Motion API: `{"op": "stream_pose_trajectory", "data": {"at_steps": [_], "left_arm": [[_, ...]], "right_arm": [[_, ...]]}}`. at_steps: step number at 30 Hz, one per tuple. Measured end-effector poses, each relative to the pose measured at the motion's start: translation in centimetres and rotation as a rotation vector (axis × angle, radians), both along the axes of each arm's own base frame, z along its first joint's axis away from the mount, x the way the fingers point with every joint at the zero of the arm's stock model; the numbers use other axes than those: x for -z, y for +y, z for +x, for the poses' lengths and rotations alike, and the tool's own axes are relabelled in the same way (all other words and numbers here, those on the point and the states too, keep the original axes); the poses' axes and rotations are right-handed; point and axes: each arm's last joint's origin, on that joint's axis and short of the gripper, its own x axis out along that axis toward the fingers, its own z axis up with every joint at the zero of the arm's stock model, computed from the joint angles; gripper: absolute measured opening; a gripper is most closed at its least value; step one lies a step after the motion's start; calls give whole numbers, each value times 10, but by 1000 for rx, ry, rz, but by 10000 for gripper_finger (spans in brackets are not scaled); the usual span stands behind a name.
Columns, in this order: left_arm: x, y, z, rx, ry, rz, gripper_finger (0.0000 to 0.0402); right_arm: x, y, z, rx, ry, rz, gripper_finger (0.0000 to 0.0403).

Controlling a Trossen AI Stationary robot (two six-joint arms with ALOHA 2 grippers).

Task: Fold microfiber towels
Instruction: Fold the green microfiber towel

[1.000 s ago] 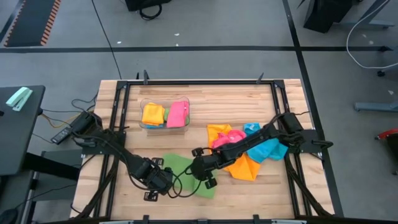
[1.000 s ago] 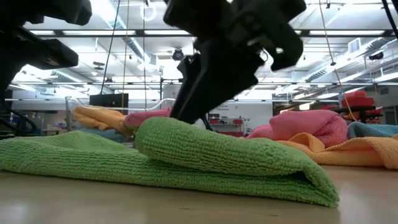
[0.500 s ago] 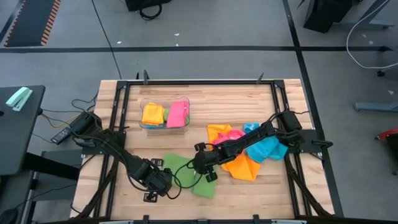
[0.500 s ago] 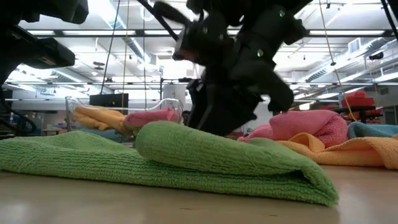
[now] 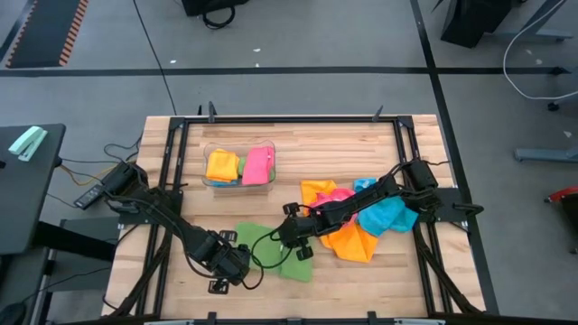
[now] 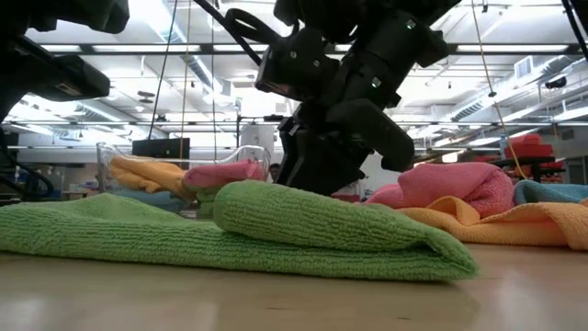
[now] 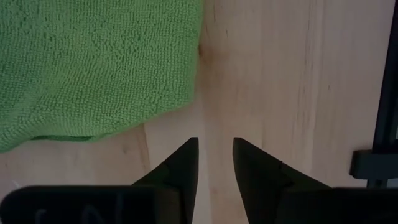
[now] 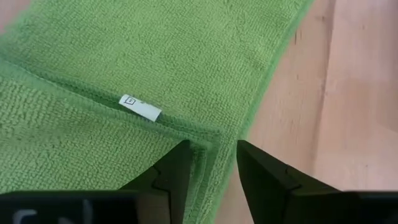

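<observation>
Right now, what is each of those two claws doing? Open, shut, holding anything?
Left gripper: open, holding nothing, over bare table beside the green towel.
Right gripper: fingers apart around the green towel's folded edge; whether it grips cannot be told.

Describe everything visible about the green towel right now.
The green microfiber towel lies on the wooden table, folded over itself into stacked looped-pile layers with stitched edges and a small white tag. The right gripper has its fingers apart at its folded corner; the left gripper stands beside it over bare wood, holding nothing.
</observation>
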Motion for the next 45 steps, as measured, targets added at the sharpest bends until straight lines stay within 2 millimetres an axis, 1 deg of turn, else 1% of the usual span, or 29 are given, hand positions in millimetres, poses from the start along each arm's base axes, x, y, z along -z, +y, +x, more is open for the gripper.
{"op": "stream_pose_trajectory", "data": {"at_steps": [3,7,10,13,16,21,23,25,28,30,32,36,41,45], "left_arm": [[0,0,0,-22,5,-3,107],[1,-2,-3,-20,3,15,107],[8,-1,-7,-4,-60,140,107],[17,5,-16,7,-60,263,107],[26,8,-26,29,-42,329,106],[42,11,-33,57,-66,323,92],[47,14,-36,43,-58,329,84],[50,15,-39,36,-50,337,76],[52,15,-42,42,-51,336,66],[52,15,-42,45,-50,336,60],[52,15,-42,40,-56,330,55],[52,12,-39,-3,-84,300,51],[51,12,-36,-75,-127,297,66],[50,11,-36,-74,-131,294,89]], "right_arm": [[-8,-2,-2,-1,-8,-1,136],[-35,-2,-1,5,-88,23,137],[-41,-3,-4,3,-86,26,145],[-38,-3,-6,9,-53,24,156],[-37,-4,-9,24,-22,26,165],[-36,-11,-8,62,-6,45,180],[-36,-11,-8,60,-8,67,186],[-38,-6,-6,33,-37,108,191],[-40,7,-3,-15,-92,158,193],[-37,13,-3,-42,-120,161,193],[-32,15,-2,-49,-161,173,193],[-19,14,-4,-13,-187,203,191],[-4,13,-15,34,-123,216,190],[-5,20,-19,27,-97,217,190]]}}
